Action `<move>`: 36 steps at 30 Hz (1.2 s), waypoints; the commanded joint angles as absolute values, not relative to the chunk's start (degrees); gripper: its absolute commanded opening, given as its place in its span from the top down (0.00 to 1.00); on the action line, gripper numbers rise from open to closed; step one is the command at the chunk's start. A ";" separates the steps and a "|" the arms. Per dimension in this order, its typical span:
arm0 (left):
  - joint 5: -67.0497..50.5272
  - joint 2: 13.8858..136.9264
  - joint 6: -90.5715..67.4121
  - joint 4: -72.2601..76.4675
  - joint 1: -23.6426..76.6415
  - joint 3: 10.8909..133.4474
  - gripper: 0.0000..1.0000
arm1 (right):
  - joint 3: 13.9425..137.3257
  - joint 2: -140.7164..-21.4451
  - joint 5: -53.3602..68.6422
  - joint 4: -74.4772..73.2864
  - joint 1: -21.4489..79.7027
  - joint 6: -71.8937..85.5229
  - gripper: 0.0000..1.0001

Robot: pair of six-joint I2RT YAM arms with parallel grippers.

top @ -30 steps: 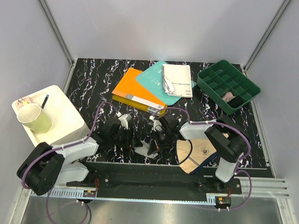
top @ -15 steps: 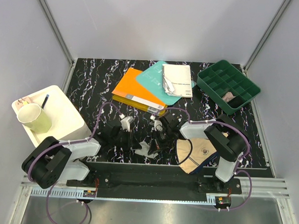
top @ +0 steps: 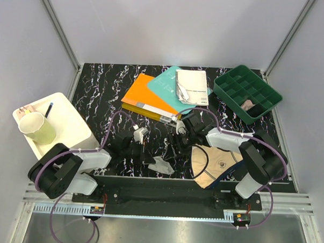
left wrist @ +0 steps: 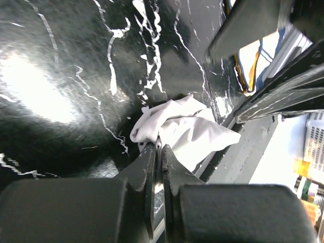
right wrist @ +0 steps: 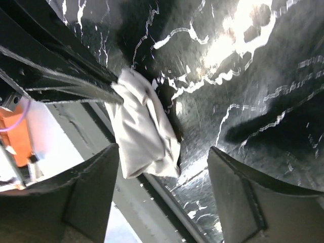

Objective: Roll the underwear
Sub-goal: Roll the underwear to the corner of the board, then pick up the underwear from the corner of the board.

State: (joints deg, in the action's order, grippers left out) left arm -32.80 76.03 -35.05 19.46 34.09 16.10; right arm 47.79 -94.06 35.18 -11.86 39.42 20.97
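Grey brief (top: 161,165): pale, crumpled into a small bundle at the near table edge | left gripper (left wrist: 159,149): pinching its edge | right gripper (right wrist: 163,151): spread wide, not touching it | beige brief (top: 216,164): navy-edged, lying flat to the right

The white booklet (top: 191,86) bears print too small to read.

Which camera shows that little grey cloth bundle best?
Right wrist: the grey underwear lies mostly unobstructed. Left wrist: the left gripper pinching it hides part. Top external: just a small pale lump.
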 commanded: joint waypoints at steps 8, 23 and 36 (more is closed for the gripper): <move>-35.51 77.61 -33.22 22.68 35.42 17.49 1.00 | 48.61 -99.04 39.98 4.10 39.55 11.60 0.15; -34.02 78.31 -33.75 21.18 35.51 18.11 1.00 | 45.44 -100.90 41.75 6.51 47.37 9.93 0.19; -32.61 78.66 -34.28 18.90 35.51 19.16 1.00 | 44.74 -98.35 34.81 1.15 51.06 8.88 0.36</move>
State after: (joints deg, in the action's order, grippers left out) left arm -33.87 78.17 -34.79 18.74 35.24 17.47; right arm 45.67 -99.20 38.54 5.52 49.78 10.50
